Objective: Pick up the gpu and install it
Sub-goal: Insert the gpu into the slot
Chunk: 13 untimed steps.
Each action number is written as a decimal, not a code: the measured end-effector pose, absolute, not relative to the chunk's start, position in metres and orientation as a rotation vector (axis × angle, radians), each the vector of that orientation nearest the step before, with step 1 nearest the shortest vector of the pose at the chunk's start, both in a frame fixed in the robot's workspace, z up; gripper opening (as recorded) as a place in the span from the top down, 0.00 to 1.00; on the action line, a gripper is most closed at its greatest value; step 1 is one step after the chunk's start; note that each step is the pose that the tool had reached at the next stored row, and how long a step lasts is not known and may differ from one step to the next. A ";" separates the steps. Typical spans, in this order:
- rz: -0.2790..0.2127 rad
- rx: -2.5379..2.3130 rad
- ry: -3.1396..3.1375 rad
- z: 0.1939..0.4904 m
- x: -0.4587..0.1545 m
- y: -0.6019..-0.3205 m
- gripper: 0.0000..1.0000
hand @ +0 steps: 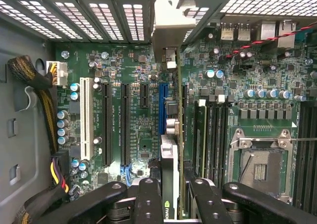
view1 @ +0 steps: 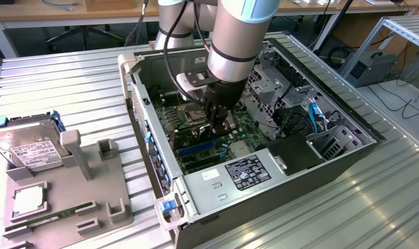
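My gripper [view1: 219, 126] is down inside the open computer case [view1: 348, 150], just above the motherboard [hand: 133, 60]. It is shut on the gpu [hand: 170, 154], which the wrist view sees edge-on as a thin card between the two black fingers [hand: 148, 196]. The card's silver bracket [hand: 167, 30] points at the case's slotted rear wall. The card runs along the long blue slot [hand: 162, 107] on the motherboard, right beside it. Whether its edge touches the slot I cannot tell. In the exterior view the blue slot [view1: 195, 149] lies just in front of the gripper.
A grey fixture [view1: 99, 207] at the exterior view's left carries a silver hard drive [view1: 29, 150], a processor chip [view1: 29, 199] and a green memory stick [view1: 47, 220]. Inside the case are the power supply [view1: 244, 174], an open processor socket [hand: 260, 167], memory slots [hand: 215, 135] and cable bundles [hand: 29, 75].
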State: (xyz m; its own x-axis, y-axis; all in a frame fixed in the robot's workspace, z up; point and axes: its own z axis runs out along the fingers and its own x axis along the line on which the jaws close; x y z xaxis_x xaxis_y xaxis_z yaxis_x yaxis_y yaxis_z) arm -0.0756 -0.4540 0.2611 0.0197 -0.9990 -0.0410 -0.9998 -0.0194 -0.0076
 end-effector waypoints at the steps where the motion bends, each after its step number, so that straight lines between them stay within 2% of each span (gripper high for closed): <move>1: 0.037 -2.218 2.175 0.261 -0.076 -0.454 0.73; 13: 0.037 -2.218 2.175 0.257 -0.076 -0.454 0.73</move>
State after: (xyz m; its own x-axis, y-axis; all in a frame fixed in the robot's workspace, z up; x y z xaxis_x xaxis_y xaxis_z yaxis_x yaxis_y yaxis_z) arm -0.0758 -0.4540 0.2566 0.0197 -0.9990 -0.0412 -0.9998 -0.0194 -0.0078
